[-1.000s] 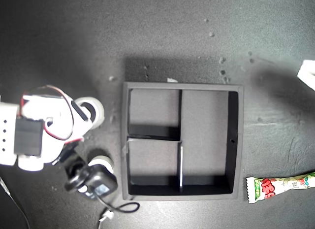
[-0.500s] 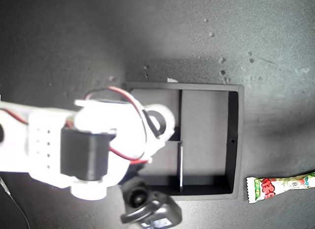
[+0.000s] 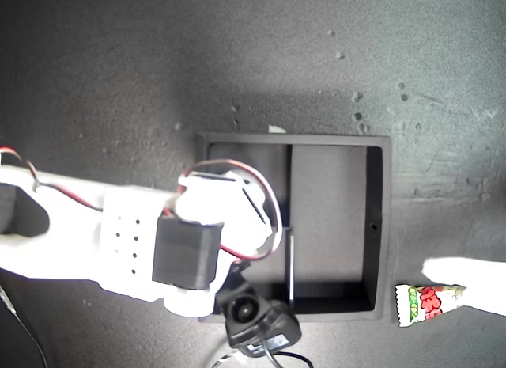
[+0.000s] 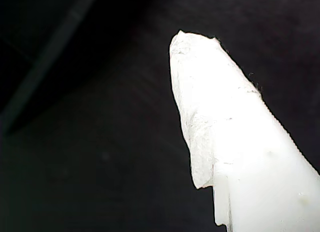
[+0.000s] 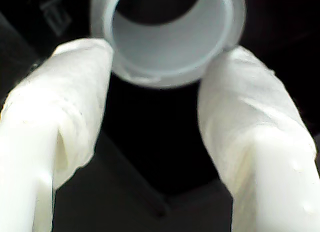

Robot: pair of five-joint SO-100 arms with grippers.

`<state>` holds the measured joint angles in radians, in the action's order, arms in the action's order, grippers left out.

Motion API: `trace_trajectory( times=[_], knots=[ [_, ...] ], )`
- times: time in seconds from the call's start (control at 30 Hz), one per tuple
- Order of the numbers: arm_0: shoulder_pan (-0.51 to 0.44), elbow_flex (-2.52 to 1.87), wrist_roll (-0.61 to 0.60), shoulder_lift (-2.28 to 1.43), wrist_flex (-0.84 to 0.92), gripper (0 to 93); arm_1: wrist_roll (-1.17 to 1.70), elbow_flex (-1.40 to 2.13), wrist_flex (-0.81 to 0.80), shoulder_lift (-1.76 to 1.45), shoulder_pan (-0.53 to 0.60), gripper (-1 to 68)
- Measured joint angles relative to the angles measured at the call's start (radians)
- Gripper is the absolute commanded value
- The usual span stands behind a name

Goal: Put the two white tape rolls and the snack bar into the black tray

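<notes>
In the second wrist view my second gripper (image 5: 162, 55) is shut on a white tape roll (image 5: 167, 37), held above a divider of the black tray (image 3: 378, 225). In the exterior view the second arm (image 3: 190, 241) reaches in from that view's left and covers the tray's left compartments, hiding the held roll. No other roll shows. The snack bar (image 3: 427, 301) lies on the mat off the tray's lower right corner in the exterior view. A white finger (image 3: 465, 275) of my first gripper hovers just over it. The first wrist view shows only one finger (image 4: 225, 132) above dark mat.
A black camera block (image 3: 257, 320) and its cable hang under the second arm at the tray's lower edge in the exterior view. The tray's long right-hand compartment (image 3: 328, 218) holds nothing. Dark mat (image 3: 118, 83) surrounds the tray.
The second arm has swung from the exterior view's left to over the tray, carrying the roll. A white finger has come in from that view's right, over the snack bar.
</notes>
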<state>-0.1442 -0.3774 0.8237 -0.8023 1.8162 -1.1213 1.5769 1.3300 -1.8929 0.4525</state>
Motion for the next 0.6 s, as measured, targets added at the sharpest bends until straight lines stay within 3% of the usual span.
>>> trace_trajectory(
  times=[0.17, 0.3, 0.43, 0.6],
  knots=[
    [0.035, -0.091, 0.025, -0.094, 0.000, 12.8, -0.380, 0.095, 0.023, 0.003, 0.147, 31.7],
    [0.060, -0.181, 0.123, -0.307, 0.000, 13.3, -0.637, 0.230, -0.121, 0.003, 0.229, 31.8],
    [-0.011, -0.359, 0.301, -0.586, 0.000, 14.9, -0.830, 0.391, -0.318, 0.003, 0.275, 30.8],
    [-0.190, -0.549, 0.532, -0.772, 0.002, 16.0, -0.976, 0.565, -0.523, 0.034, 0.304, 29.8]
  ],
)
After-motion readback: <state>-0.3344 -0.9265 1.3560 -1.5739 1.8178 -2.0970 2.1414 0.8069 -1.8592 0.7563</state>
